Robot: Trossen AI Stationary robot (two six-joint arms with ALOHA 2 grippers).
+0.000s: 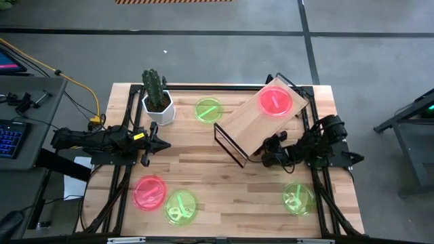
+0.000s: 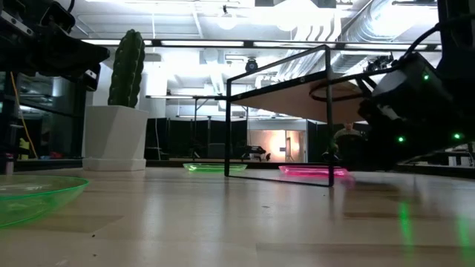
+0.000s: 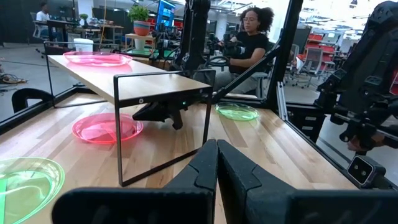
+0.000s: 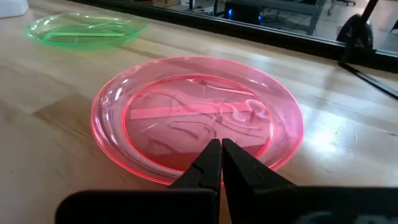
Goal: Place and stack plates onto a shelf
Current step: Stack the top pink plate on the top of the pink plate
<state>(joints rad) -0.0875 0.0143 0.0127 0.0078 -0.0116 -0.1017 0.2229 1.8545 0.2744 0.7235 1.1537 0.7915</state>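
The shelf (image 1: pixel 251 125) stands slanted at the table's far right, with a red-pink plate (image 1: pixel 275 100) on its board. A second red-pink plate (image 4: pixel 199 118) lies on the table under the shelf and also shows in the left wrist view (image 3: pixel 106 127). My right gripper (image 1: pixel 266 158) is shut, and its tips (image 4: pixel 221 146) are at that plate's rim, below the shelf's near corner. My left gripper (image 1: pixel 163 144) is shut and empty above the table's left middle. Green plates lie far centre (image 1: pixel 208 110), near right (image 1: pixel 298 198) and near left (image 1: pixel 180 207). A third red-pink plate (image 1: pixel 149 192) lies beside the near-left green one. My right gripper's shut fingers come level from the table's right side, and their tips stand at the rim (image 4: pixel 186 177) of the red-pink plate under the shelf. I cannot tell whether they touch it. The plate lies flat on the table.
A cactus in a white pot (image 1: pixel 156 95) stands at the far left. The shelf's black wire legs (image 3: pixel 208 118) stand close around my right gripper. A person (image 3: pixel 249 37) sits beyond the table's right side. Bare wood lies in the table's middle (image 1: pixel 224 183).
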